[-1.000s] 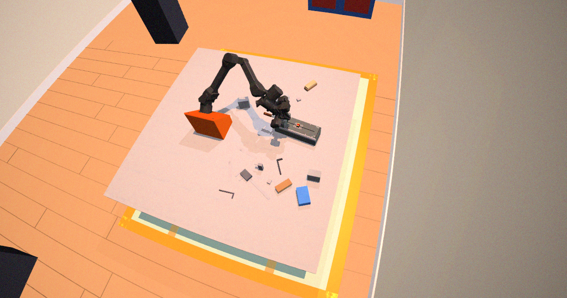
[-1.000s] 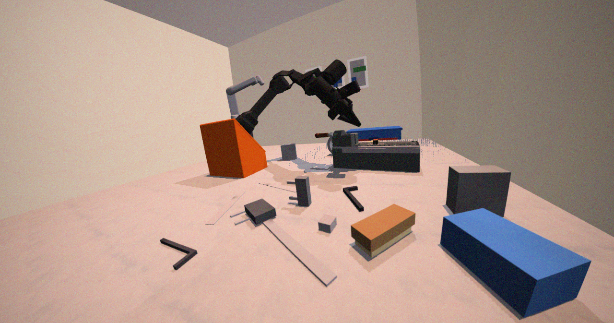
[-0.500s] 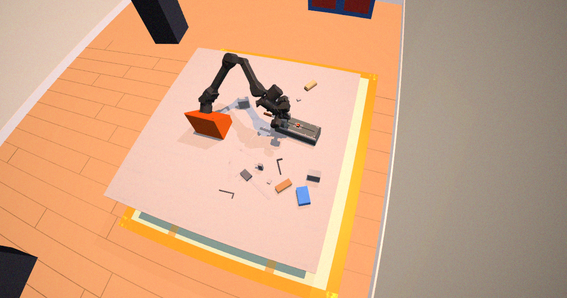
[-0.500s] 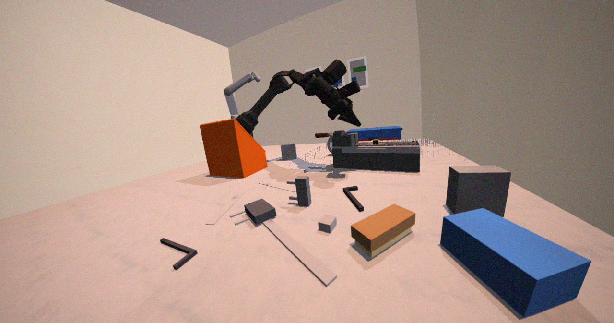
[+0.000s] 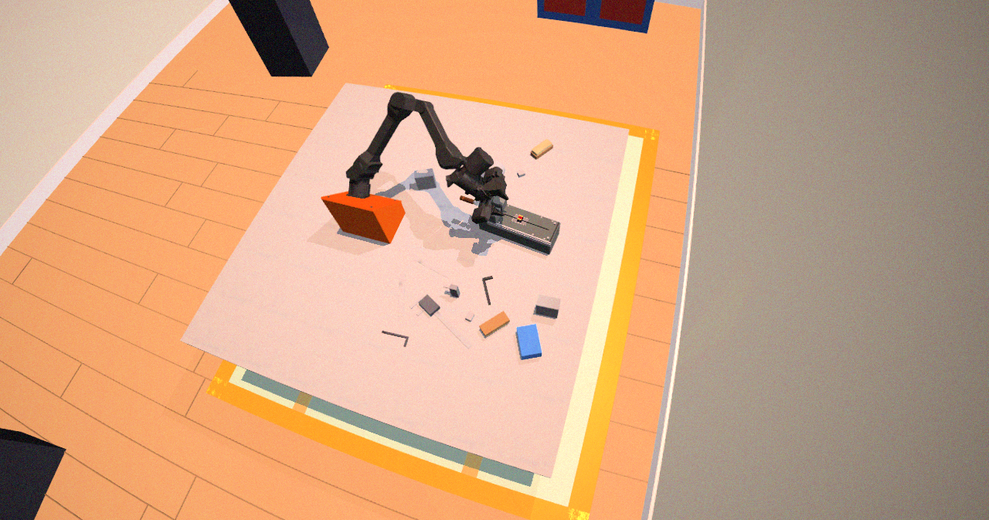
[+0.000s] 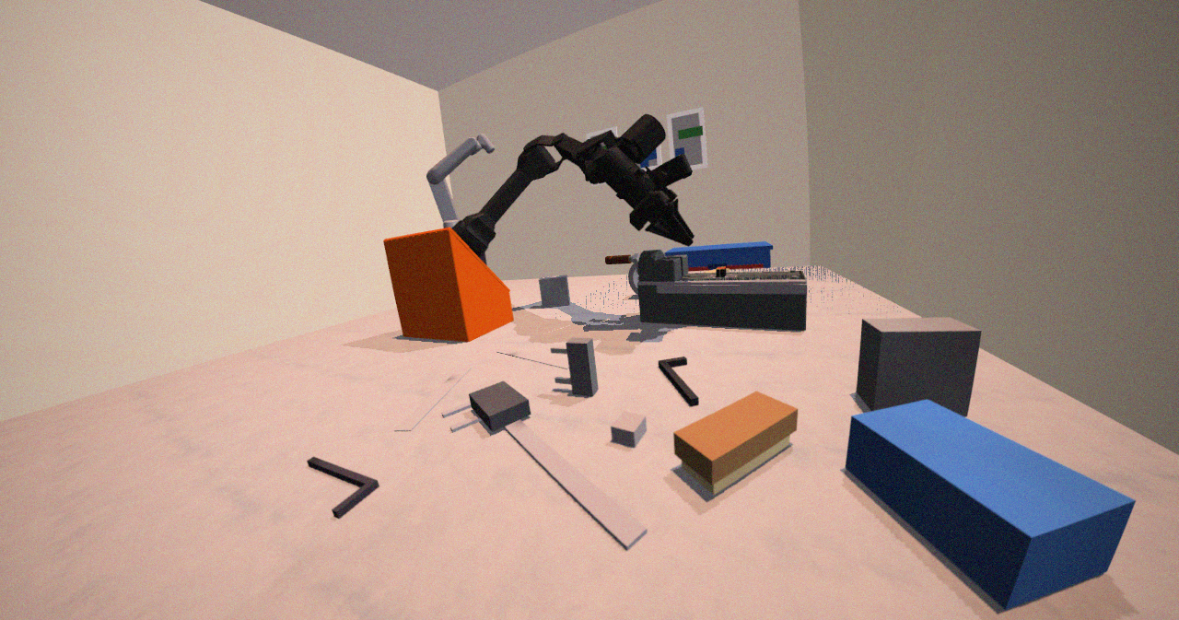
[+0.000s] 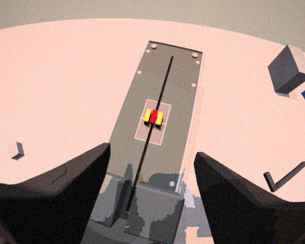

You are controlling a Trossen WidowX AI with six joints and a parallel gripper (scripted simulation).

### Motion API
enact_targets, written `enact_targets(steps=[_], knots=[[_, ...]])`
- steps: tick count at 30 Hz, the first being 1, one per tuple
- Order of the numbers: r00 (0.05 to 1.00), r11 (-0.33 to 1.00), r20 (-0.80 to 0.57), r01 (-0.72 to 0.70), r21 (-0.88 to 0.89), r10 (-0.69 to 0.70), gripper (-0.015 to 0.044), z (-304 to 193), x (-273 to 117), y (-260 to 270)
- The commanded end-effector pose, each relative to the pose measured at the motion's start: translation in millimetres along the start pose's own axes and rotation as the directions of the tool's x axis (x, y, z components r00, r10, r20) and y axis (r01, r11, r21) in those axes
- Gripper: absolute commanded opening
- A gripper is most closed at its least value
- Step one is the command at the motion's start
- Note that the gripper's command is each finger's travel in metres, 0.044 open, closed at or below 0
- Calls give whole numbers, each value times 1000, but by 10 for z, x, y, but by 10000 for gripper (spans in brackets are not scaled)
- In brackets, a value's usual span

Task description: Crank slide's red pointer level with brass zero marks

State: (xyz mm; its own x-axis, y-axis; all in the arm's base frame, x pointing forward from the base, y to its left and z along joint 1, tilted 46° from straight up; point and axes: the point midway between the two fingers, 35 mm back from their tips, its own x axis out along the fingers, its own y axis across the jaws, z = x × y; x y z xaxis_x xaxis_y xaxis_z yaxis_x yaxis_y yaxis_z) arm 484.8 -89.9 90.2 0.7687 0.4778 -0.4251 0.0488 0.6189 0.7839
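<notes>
The machine [image 5: 528, 242] [image 6: 723, 304] [image 7: 179, 74] is a long dark box with a slotted grey top. Its red pointer [image 7: 154, 116] sits between the left brass mark [image 7: 148, 115] and the right brass mark [image 7: 159, 118]; the three look level in the wrist view. The brown crank handle [image 5: 467, 199] [image 6: 616, 259] sticks out at the machine's arm-side end, beside the grey crank wheel [image 6: 636, 264]. The handle is out of the wrist view. My gripper [image 5: 494, 207] [image 6: 691, 241] [image 7: 154, 154] is open and empty, above the machine's crank end, clear of the handle.
A dark bearing block [image 6: 659, 264] rises at the machine's crank end. A tan block [image 5: 542, 149] lies beyond the machine. A black L-shaped key [image 5: 486, 290] [image 6: 679, 380], an orange block [image 5: 494, 324] [image 6: 733, 438], a blue block [image 5: 528, 341] [image 6: 981, 485] and a grey block [image 5: 547, 307] [image 6: 916, 365] lie on the other side.
</notes>
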Motion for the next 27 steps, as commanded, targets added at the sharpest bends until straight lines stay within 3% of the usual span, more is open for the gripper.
enact_targets(steps=[1,4,21,27], knots=[[1000,1000,0,1,0,-1,394,0,0,-1],[1000,1000,0,1,0,-1,440,0,0,-1],[1000,1000,0,1,0,-1,0,0,0,-1],[1000,1000,0,1,0,-1,0,0,0,-1]])
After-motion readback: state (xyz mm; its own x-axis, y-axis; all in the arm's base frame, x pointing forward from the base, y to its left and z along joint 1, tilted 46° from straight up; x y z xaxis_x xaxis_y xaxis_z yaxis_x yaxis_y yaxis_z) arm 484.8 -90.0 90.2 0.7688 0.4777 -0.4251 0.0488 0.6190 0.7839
